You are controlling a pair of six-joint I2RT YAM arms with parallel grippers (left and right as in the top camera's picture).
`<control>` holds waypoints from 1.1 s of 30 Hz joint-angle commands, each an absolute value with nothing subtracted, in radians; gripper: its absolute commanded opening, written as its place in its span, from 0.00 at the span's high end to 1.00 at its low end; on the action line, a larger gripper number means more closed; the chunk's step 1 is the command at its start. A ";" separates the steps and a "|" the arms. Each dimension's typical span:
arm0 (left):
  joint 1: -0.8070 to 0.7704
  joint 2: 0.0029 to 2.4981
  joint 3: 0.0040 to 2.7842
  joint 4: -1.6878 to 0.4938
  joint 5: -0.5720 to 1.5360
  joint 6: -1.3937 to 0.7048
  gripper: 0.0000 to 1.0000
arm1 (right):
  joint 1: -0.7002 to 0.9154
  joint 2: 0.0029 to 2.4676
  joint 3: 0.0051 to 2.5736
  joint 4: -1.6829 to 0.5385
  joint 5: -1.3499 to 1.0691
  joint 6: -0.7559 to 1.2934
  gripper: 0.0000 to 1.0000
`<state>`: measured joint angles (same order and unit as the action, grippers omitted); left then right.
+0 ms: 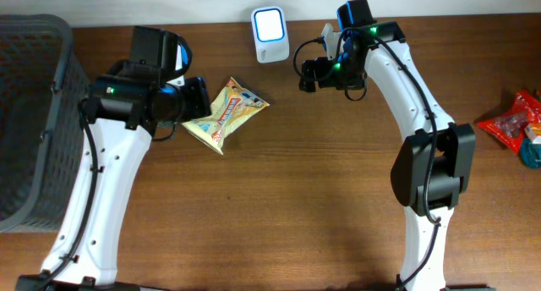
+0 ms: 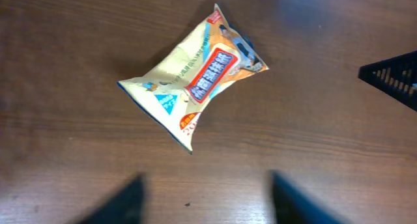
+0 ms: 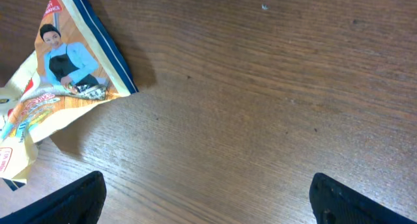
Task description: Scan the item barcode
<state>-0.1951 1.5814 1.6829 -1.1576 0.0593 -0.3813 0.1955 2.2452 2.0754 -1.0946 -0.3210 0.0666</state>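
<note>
From overhead, you see the yellow snack packet (image 1: 226,113) lying on the counter (image 1: 321,181), just beside the left end effector (image 1: 196,101), with the white scanner (image 1: 270,24) near; on the left wrist, its fingers (image 2: 124,201) stand apart, empty, the packet ahead; on the right wrist, the right end effector (image 3: 208,201) gapes wide, holding nothing.

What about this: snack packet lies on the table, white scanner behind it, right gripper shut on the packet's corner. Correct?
No. The right gripper is open, not shut on the snack packet: the right wrist view shows its jaws wide apart over the table, the packet off to one side, not between them. The rest holds: packet on the table, white scanner behind it.
</note>
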 commanded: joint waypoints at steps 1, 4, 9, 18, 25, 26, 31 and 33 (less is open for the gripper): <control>-0.194 1.670 1.686 -1.131 0.098 -0.381 0.88 | 0.196 2.234 2.068 -1.095 -0.309 0.056 0.01; -0.194 1.830 1.686 -0.958 0.099 -0.466 1.00 | 0.196 2.234 2.068 -1.095 -0.309 0.056 0.01; -0.234 2.096 1.686 -0.766 0.150 -0.485 1.00 | 0.196 2.234 2.068 -1.095 -0.309 0.056 0.01; -0.314 2.193 1.686 -0.846 0.381 -0.228 1.00 | 0.196 2.234 2.068 -1.095 -0.309 0.056 0.01; -0.310 2.145 1.873 -1.067 0.380 -0.143 1.00 | 0.196 2.234 2.068 -1.095 -0.309 0.056 0.01; -0.265 2.114 1.932 -1.160 0.163 -0.179 1.00 | 0.196 2.234 2.068 -1.095 -0.309 0.056 0.01; -0.116 2.115 1.915 -1.245 0.005 -0.196 1.00 | 0.198 2.234 2.068 -1.089 -0.385 0.121 0.01; -0.103 2.115 1.873 -1.199 0.064 -0.174 1.00 | 0.206 2.234 2.068 -1.135 -0.633 0.162 0.01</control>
<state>-0.1024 2.1296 1.9144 -1.2263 0.0261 -0.1837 0.1955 2.2452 2.0743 -1.1164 -0.4026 0.1162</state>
